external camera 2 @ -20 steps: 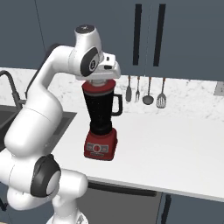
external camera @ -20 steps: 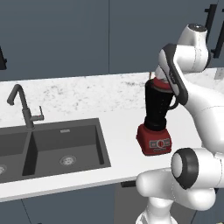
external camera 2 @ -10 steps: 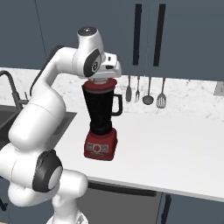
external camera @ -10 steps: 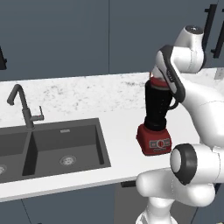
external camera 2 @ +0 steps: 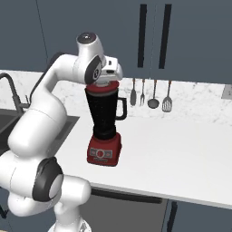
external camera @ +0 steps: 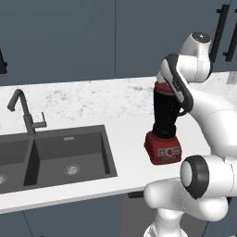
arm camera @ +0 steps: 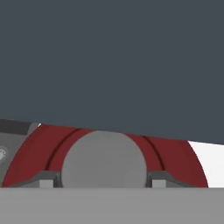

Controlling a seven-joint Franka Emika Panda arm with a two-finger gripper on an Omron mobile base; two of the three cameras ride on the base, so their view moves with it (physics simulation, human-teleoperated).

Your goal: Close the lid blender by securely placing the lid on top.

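Note:
The blender (external camera: 166, 113) (external camera 2: 104, 113) stands on the white counter, a dark jar with a side handle on a red square base (external camera 2: 104, 152). The red lid (external camera 2: 107, 86) (external camera: 162, 86) sits level at the jar's rim. My gripper (external camera 2: 108, 78) comes down on it from above, the hand hiding most of it. In the hand view my gripper (arm camera: 103, 179) is shut on the lid's grey centre knob (arm camera: 104, 157), one fingertip (arm camera: 47, 180) on each side, with the red lid (arm camera: 37, 146) spreading around it.
A dark double sink (external camera: 65, 155) with a tall faucet (external camera: 23, 111) lies left of the blender. Several utensils (external camera 2: 152, 93) hang on the wall behind the counter, right of the jar. Dark cabinets run above. The counter's front edge (external camera 2: 172, 197) is close to the base.

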